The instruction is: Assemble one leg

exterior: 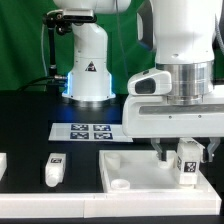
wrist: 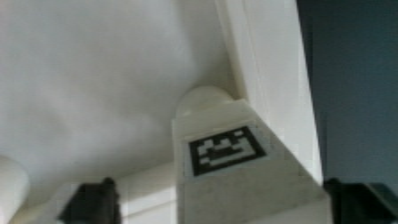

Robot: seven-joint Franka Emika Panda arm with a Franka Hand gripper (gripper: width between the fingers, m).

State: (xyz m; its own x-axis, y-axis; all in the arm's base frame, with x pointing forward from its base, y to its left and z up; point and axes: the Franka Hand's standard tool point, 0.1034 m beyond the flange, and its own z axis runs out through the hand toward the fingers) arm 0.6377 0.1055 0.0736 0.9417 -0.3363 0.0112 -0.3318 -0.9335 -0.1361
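Leg (exterior: 187, 159) between pincer (exterior: 183, 153) fingers

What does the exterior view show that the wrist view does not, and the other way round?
Only the exterior view shows the arm's base, the marker board on the black table, a loose leg lying at that view's left, and the whole square panel. Only the wrist view shows, close up, the tag on the leg between the fingers and its top end against the panel's edge. Both show the gripper open around a leg at the panel, with its dark fingers on either side.
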